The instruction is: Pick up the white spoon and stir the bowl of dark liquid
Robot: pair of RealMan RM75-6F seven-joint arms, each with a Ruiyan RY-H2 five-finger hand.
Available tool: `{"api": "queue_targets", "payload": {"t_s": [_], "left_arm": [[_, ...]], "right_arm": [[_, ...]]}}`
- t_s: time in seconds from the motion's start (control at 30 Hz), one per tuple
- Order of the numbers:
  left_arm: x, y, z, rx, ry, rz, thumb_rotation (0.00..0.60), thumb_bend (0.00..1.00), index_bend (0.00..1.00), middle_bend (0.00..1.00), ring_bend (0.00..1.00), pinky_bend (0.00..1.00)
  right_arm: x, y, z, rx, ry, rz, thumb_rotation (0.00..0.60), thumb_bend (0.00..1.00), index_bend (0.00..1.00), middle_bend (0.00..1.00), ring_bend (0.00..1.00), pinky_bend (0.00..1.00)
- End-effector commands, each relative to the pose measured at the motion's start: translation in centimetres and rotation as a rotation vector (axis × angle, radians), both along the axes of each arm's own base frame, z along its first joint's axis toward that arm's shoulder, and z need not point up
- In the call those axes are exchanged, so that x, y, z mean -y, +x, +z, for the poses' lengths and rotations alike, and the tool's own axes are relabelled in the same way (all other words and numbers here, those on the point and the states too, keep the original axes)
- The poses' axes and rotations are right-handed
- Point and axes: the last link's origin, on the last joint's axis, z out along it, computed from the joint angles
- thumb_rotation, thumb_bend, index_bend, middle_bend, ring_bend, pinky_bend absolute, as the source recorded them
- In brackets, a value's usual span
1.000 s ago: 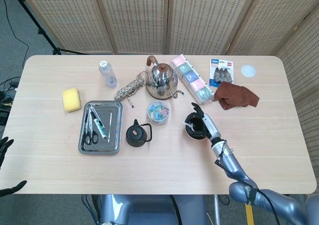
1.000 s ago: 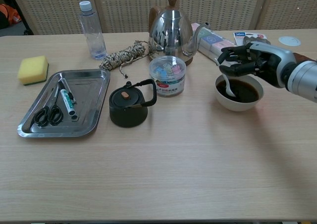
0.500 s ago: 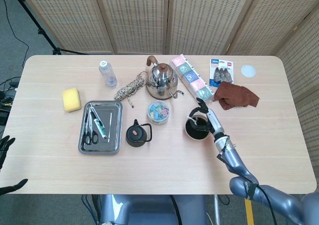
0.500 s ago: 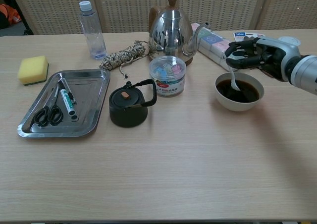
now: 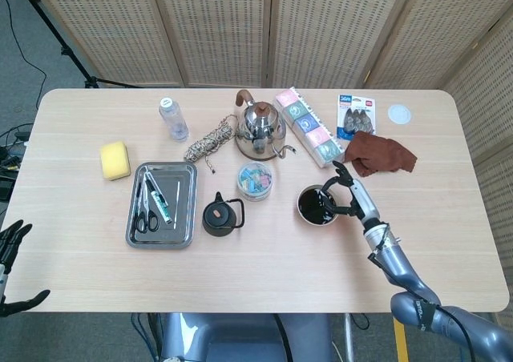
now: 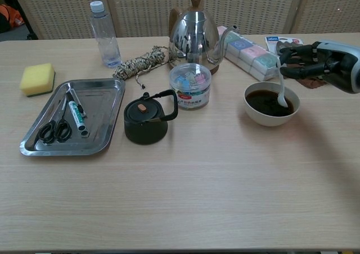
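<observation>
A white bowl (image 6: 271,117) of dark liquid (image 6: 264,103) stands right of the table's middle, also seen in the head view as the bowl (image 5: 318,206). My right hand (image 6: 319,65) (image 5: 351,194) hovers at the bowl's right rim and pinches the handle of the white spoon (image 6: 280,90). The spoon hangs almost upright, its tip dipped in the liquid at the bowl's right side. My left hand (image 5: 11,254) shows at the lower left edge of the head view, off the table, fingers spread and holding nothing.
A steel kettle (image 6: 194,36), a tub of clips (image 6: 191,85) and a black teapot (image 6: 146,119) stand left of the bowl. Behind it lie a box of packets (image 6: 247,54) and a brown cloth (image 5: 380,154). A metal tray (image 6: 74,116) with scissors, a yellow sponge (image 6: 38,78) and a bottle (image 6: 104,33) sit at the left.
My right hand has swept to the right across the bowl, carrying the spoon from the bowl's left side to its right side. The left hand has barely shifted.
</observation>
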Motion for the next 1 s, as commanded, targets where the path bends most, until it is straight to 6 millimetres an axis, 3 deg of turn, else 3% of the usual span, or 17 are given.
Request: {"api": "queue_targets", "payload": {"t_s": [0.03,0.2,0.6,1.0], "left_arm": [[0.0,0.0,0.0,0.000,0.000,-0.002,0.600,0.00,0.00,0.00,0.00,0.00],[0.2,0.0,0.1,0.003,0.001,-0.007,0.600,0.00,0.00,0.00,0.00,0.00],[0.3,-0.1,0.4,0.010,0.007,-0.008,0.600,0.00,0.00,0.00,0.00,0.00],[0.3,-0.2,0.4,0.008,0.005,-0.005,0.600,0.00,0.00,0.00,0.00,0.00]], "right_arm": [[-0.6,0.0,0.2,0.002,0.020,0.007,0.600,0.57,0.56,0.00,0.00,0.00],[-1.4,1.5,-0.2,0.010,0.058,0.054,0.600,0.57,0.56,0.00,0.00,0.00],[-0.7,3.7,-2.4,0.015,0.050,0.091,0.600,0.57,0.56,0.00,0.00,0.00],[1.2,2.8,-2.1,-0.012,-0.025,0.073,0.600,0.57,0.56,0.00,0.00,0.00]]}}
